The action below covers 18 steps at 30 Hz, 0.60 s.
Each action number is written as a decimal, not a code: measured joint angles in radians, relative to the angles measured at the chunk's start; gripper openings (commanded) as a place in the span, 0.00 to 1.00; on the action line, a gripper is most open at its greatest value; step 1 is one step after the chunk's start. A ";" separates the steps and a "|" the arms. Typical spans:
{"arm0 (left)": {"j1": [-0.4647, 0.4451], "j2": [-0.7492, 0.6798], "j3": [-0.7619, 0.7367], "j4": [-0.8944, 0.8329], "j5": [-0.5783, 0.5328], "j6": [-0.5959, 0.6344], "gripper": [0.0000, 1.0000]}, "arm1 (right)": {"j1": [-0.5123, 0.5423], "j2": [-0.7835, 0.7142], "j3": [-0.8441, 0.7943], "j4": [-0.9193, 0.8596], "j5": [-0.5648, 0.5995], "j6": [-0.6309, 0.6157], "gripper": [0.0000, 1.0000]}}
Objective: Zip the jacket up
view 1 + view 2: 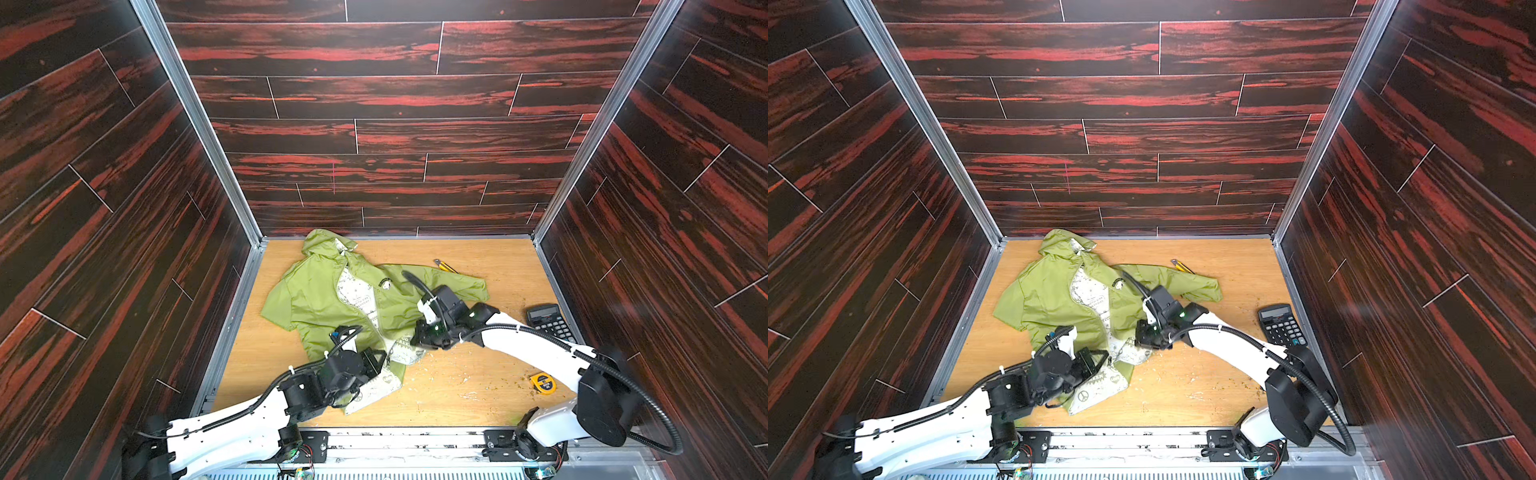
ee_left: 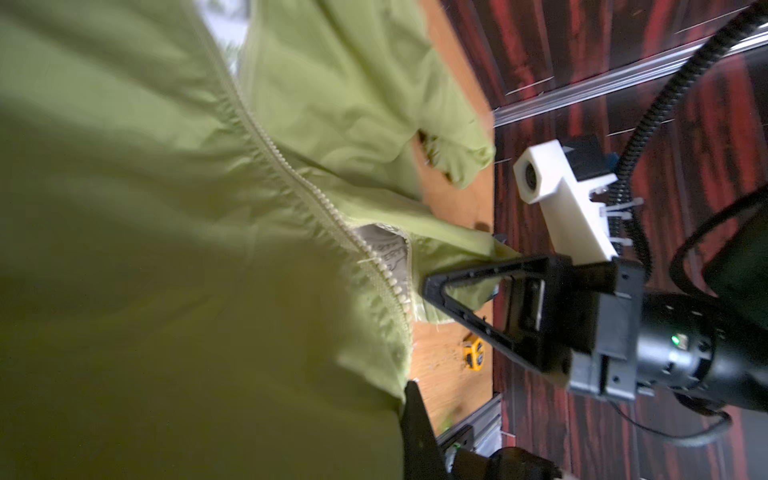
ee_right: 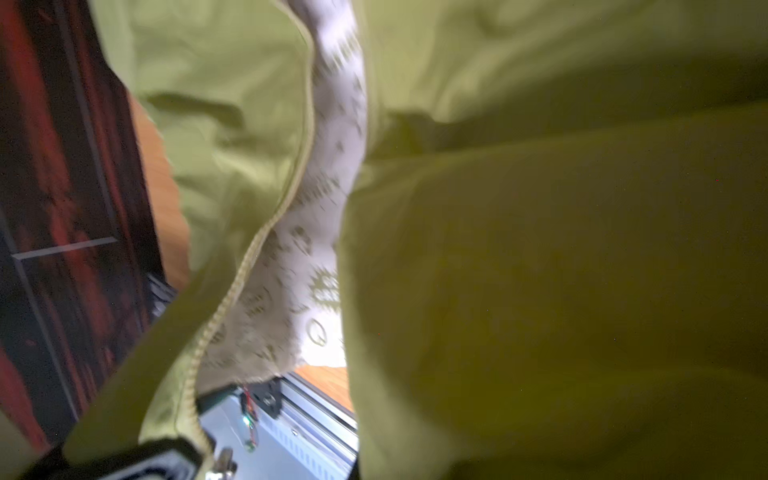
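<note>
Both front panels of the green hooded jacket (image 1: 324, 299) lie unzipped on the wooden table (image 1: 478, 399), hood toward the back wall and white patterned lining (image 1: 359, 297) showing. At the near hem the left gripper (image 1: 380, 362) pinches one panel's fabric with jaws closed, and the right gripper (image 1: 417, 340) clamps the other panel's lower edge. Unjoined zipper teeth (image 2: 299, 183) line a front edge. A calculator (image 1: 550, 322) and a yellow tape measure (image 1: 542, 382) sit at the right.
</note>
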 measured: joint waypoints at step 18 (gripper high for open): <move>0.025 0.085 0.216 -0.056 -0.088 0.305 0.00 | -0.091 0.007 0.171 -0.025 -0.030 -0.056 0.00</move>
